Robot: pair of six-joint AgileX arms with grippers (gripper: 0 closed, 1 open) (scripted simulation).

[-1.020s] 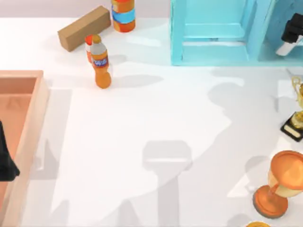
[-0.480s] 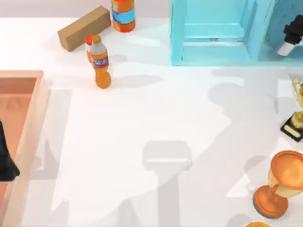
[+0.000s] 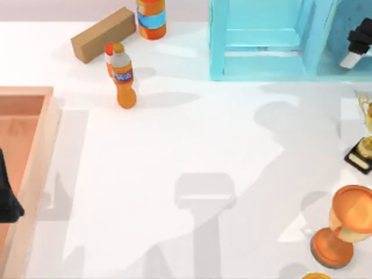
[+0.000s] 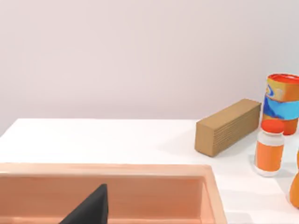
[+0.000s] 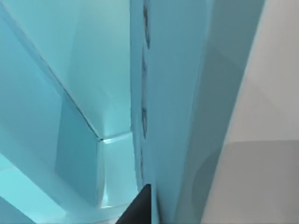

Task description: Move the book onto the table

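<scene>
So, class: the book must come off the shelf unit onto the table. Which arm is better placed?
Right, probably. The right gripper is at the light blue shelf unit, with teal surfaces close in its wrist view. The left gripper sits over the wooden tray, far across the table.

**Count of things on the desk**

One white desk point(image 3: 174, 145). One brown cardboard box point(image 3: 103, 34). One wooden tray point(image 3: 36, 151). One light blue shelf unit point(image 3: 264, 38). Three orange containers: one tall soda bottle point(image 3: 124, 78), one small red-capped bottle point(image 4: 270, 147) and one orange-and-blue can point(image 3: 151, 18). Two trophies: one orange cup point(image 3: 343, 229) and one gold on a black base point(image 3: 363, 145).
</scene>
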